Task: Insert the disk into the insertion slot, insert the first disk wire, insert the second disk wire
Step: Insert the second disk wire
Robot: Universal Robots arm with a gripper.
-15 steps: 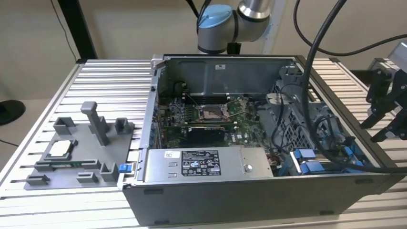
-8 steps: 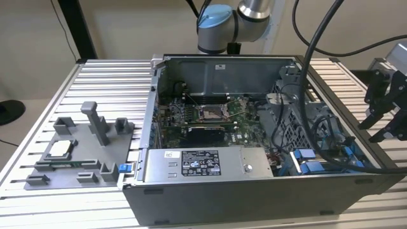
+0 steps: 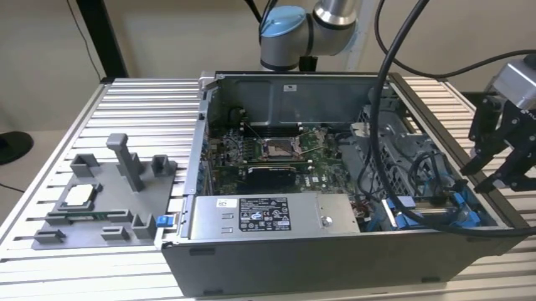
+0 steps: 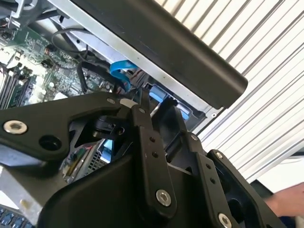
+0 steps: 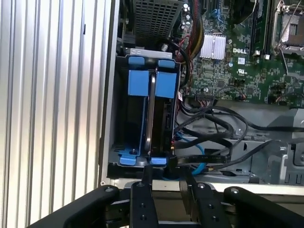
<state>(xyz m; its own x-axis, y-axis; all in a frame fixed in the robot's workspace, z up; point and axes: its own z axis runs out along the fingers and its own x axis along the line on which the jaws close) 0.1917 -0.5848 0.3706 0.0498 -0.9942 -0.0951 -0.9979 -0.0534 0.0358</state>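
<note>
Hand (image 5: 164, 183) above cables (image 5: 209, 142) beside disk (image 5: 151, 118)

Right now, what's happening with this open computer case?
A robot arm's gripper hangs over the corner of the open computer case at the exterior view's right, above the insertion slot. In the first wrist view the disk stands on edge in that bay between bright blue fittings, with the gripper just beyond its near end.

a silver arm joint with a light blue cap (image 3: 285, 28) at 12 o'clock in the exterior view; thick black cables (image 3: 393, 75) loop toward 5 o'clock; the black, linkage-built pincer (image 3: 503, 166) carries silver screws (image 4: 163, 197) and a grey housing.
</note>
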